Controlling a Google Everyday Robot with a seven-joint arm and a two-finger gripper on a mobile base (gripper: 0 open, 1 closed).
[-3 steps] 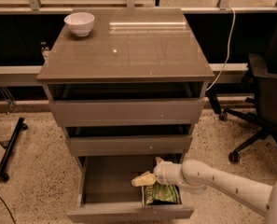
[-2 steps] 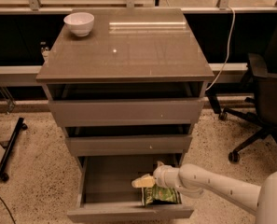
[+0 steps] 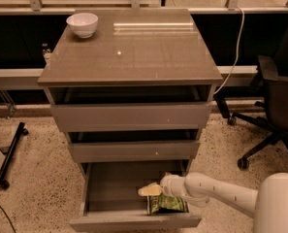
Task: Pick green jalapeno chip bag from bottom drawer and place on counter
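The bottom drawer (image 3: 134,223) is pulled open. The green jalapeno chip bag (image 3: 168,204) lies flat in its front right corner. My gripper (image 3: 150,190) reaches into the drawer from the right on a white arm (image 3: 216,192). It sits just above the bag's upper left edge, and I cannot see whether it touches the bag. The counter (image 3: 134,52) on top of the cabinet is glossy grey-brown.
A white bowl (image 3: 82,24) stands at the counter's back left corner. The two upper drawers (image 3: 129,115) are slightly ajar. A black office chair (image 3: 274,106) stands to the right of the cabinet. A black stand leg (image 3: 10,154) lies on the speckled floor at left.
The gripper has stayed almost in place over the bag, dipping slightly. The arm's rear part has come further into view at the bottom right. The bag has not moved.
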